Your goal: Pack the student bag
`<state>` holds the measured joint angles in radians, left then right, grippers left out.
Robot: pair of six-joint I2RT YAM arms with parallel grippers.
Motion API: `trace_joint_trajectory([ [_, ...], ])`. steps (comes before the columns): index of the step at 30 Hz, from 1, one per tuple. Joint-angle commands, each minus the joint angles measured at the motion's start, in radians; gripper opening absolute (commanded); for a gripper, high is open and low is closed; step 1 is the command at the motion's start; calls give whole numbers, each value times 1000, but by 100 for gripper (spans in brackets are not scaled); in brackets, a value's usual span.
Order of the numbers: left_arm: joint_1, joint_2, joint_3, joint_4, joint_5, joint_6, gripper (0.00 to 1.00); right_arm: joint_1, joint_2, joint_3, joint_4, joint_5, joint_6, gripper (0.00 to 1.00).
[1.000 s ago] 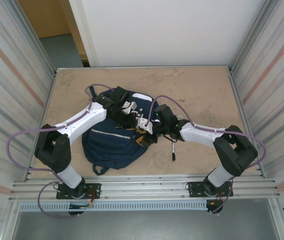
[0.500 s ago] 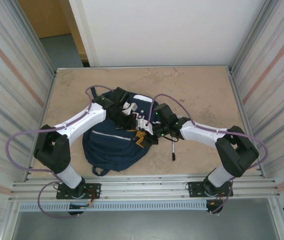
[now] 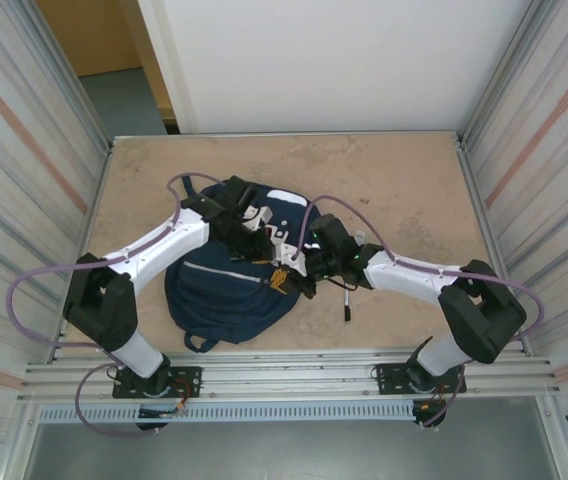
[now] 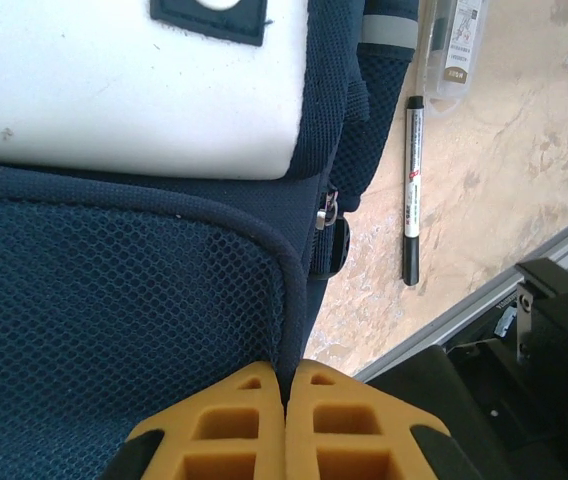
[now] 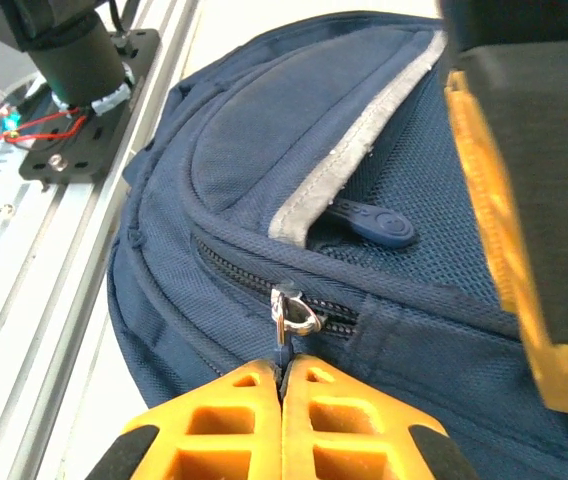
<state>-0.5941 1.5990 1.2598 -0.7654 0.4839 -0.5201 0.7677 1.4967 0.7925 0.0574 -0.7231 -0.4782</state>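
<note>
The student bag (image 3: pixel 226 285), navy with a white patch (image 4: pixel 114 90) and a light stripe (image 5: pixel 364 140), lies flat between my arms. At the bag's top right part, my left gripper (image 3: pixel 267 243) is shut, its orange fingertips (image 4: pixel 286 378) pinching the piped edge of a mesh panel. Just to its right, my right gripper (image 3: pixel 289 276) is also shut. Its tips (image 5: pixel 284 368) clamp the small tab hanging from a metal zipper ring (image 5: pixel 294 316) on a front pocket's zipper. One orange finger (image 5: pixel 494 200) of the left gripper looms close beside the right one.
A black and white pen (image 3: pixel 347 300) lies on the table (image 3: pixel 404 180) just right of the bag, also seen as the pen (image 4: pixel 411 190) beside a clear packet (image 4: pixel 459 45). The metal rail (image 3: pixel 294 375) runs along the near edge, and corrugated walls stand on both sides.
My right gripper has closed from partly open onto the zipper tab, and its arm has edged slightly away from the bag. The left gripper keeps its pinch in place.
</note>
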Motion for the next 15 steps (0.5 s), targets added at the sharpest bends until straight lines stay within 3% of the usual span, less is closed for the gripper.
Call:
trace_joint_trajectory([
  [1,-7,-61,-14,58,70,-53,0,55,-29,-48,46,76,49,0],
  [6,-4,-69,-18,77,55,-73,0,110,-84,-121,138,175,141,0],
  [15,-19,-53,-39,196,-20,-194,0,291,-43,-127,250,450,488,0],
])
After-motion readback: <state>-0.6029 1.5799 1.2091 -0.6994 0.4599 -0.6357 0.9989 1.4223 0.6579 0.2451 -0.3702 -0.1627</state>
